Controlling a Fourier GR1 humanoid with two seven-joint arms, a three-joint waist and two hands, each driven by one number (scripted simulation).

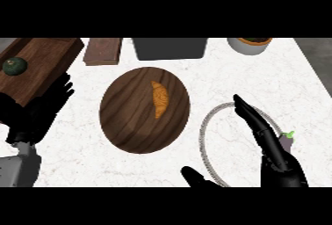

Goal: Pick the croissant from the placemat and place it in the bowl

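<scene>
From my station I see the croissant point(160, 99) lying on the round wooden placemat point(130, 118), a little right of its middle and toward the far side, long axis running away from me. Nothing touches it. The bowl point(203, 132) sits on the white marbled tabletop point(84, 151) just right of the placemat, its grey rim close to the placemat's edge. The right robot hand point(276, 158) hangs over the bowl's right half, fingers straight and pointing away from me, thumb spread wide toward the near rim, holding nothing. A small purple vegetable with a green stem point(286, 138) shows just beside those fingers. The left robot hand point(35, 116) rests at the left edge, fingers up and apart, next to a wooden tray point(45, 55) carrying a dark green round fruit point(14, 66). Along the far side I see a small wooden board point(103, 50), a dark grey box point(170, 47) and a white pot point(250, 45)
</scene>
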